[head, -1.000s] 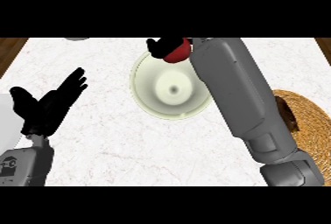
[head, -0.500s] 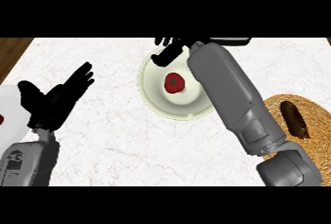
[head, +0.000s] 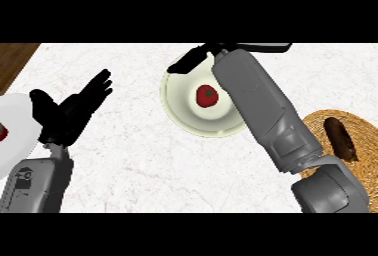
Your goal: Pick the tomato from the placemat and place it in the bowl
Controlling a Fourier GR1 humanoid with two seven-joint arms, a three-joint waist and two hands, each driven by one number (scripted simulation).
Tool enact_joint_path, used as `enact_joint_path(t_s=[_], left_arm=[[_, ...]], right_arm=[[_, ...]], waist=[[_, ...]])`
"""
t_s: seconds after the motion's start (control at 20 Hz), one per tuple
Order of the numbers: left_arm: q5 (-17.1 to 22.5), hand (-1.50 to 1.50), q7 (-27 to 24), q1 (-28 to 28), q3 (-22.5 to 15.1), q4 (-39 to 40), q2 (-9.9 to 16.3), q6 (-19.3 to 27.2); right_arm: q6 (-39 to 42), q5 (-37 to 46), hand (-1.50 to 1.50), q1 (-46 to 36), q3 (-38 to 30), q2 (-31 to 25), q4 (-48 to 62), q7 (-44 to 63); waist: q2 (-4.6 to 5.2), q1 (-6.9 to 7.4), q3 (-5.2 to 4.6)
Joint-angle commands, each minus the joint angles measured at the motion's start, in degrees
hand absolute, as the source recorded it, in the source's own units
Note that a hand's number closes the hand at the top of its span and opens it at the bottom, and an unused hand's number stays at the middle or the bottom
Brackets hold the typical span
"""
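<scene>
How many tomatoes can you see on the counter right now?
1. The tomato lies inside the bowl, beside the right forearm. A red speck at the left edge is too cut off to identify.

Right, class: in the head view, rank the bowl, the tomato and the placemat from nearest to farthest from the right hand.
1. Bowl: its far rim lies right under the right hand, near the view's top edge.
2. Tomato: inside the bowl, a little nearer the robot.
3. Placemat: woven, at the view's right edge, farthest.

Left hand (head: 70,107) open, fingers up at left, right hand (head: 196,56) open, fingers spread, forearm stretched far forward
</scene>
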Motion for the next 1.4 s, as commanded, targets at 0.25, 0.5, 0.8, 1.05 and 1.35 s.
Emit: enact_joint_path(t_s=[0.25, 0.5, 0.8, 1.05, 1.35], left_arm=[[0.6, 0.00, -0.6, 0.5, 2.0, -0.3, 1.3, 0.0], [1.7, 0.00, 1.9, 0.5, 2.5, -0.9, 1.4, -0.1], [-0.6, 0.00, -2.7, 6.4, 2.6, -0.8, 0.0, 1.9], [0.5, 0.00, -2.4, 8.1, 3.7, -1.2, 1.3, 0.5], [3.0, 0.00, 0.5, 6.2, 7.3, -0.5, 4.3, -0.2]], right_arm=[[-9.2, -0.9, -1.50, -0.8, -3.5, -4.1, 3.8, -7.3], [-9.4, -1.5, -1.50, 0.6, -5.4, -10.1, 4.3, -9.8], [6.3, -3.6, -1.50, 2.7, -5.4, -17.6, -1.0, -19.6], [14.3, -7.3, -1.50, 10.4, -6.7, -21.7, -8.3, -24.5], [33.8, -15.8, -1.50, 16.5, -9.1, -24.7, -16.7, -25.7]], waist=[[-0.22, -2.25, 0.03], [-0.85, -3.69, 0.08], [-1.90, -6.02, 0.08], [-2.41, -7.30, 0.07], [-3.22, -9.74, 0.04]])
